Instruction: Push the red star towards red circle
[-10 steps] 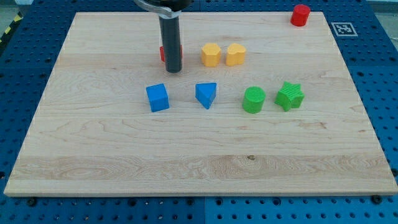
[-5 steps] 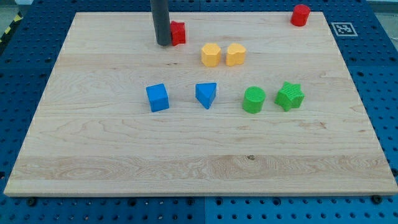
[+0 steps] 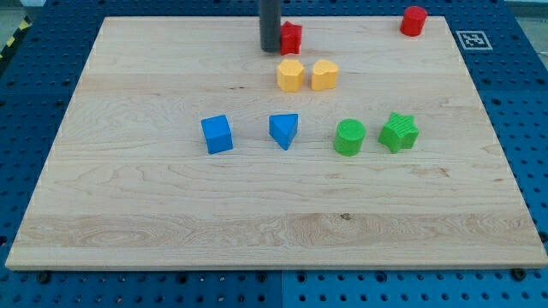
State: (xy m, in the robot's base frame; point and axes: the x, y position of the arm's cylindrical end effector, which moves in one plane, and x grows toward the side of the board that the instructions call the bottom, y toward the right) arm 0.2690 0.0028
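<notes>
Tip (image 3: pixel 271 50) touches red star (image 3: pixel 291 38) on its left, near bench (image 3: pixel 128 214) top edge. Red circle (image 3: pixel 413 20) far right, path clear. Yellow blocks (image 3: pixel 291 75) just below. No jaws fitted.

blue cube (image 3: pixel 217 134), blue triangle (image 3: pixel 284 130), two yellow blocks (image 3: pixel 290 75), green cylinder (image 3: pixel 349 137), green star (image 3: pixel 399 132)

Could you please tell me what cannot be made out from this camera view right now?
- Red star: its left part is hidden behind the rod, so its shape is unclear.
- Contact between my tip and the star: cannot tell.
- The rod's upper part and the arm: cut off by the view's top.
- Red circle: small, no detail.
</notes>
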